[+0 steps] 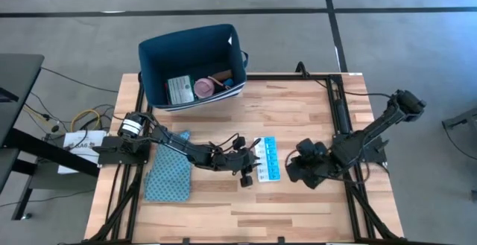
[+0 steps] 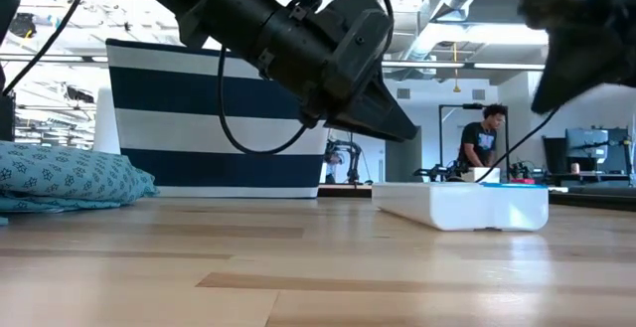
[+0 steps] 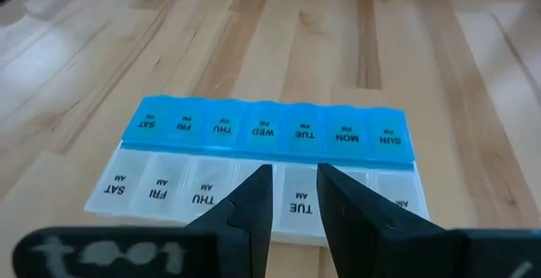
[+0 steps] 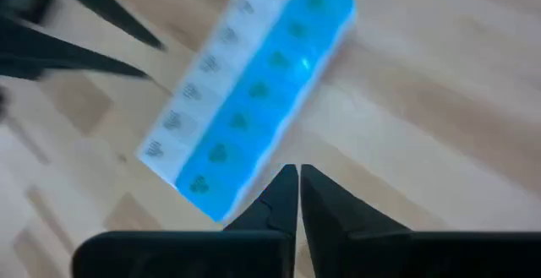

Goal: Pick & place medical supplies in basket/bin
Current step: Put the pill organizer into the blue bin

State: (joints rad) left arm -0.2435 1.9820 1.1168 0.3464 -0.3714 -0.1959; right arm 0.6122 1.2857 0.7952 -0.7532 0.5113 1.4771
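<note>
The pill organiser strip [image 1: 267,159], one light blue row and one white row, lies flat on the table right of centre. My left gripper [image 3: 294,181] is open and hangs just above its white row [image 3: 254,195], fingers slanting down from the table's left. In the low view its fingertips [image 2: 402,128] stay clear of the strip [image 2: 467,206]. My right gripper [image 4: 292,177] is shut and hovers close to the strip's right side [image 4: 254,109]. The navy bin [image 1: 153,59] at the far edge holds a green-white box [image 1: 179,89], a pink disc [image 1: 203,88] and other small items.
A flat blue patterned cloth pouch [image 1: 168,172] lies on the table's left part, under my left arm. Bare wood shows along the near edge [image 1: 238,215]. A black frame [image 1: 339,103] runs along the table's right side. A person [image 2: 484,138] stands in the room beyond.
</note>
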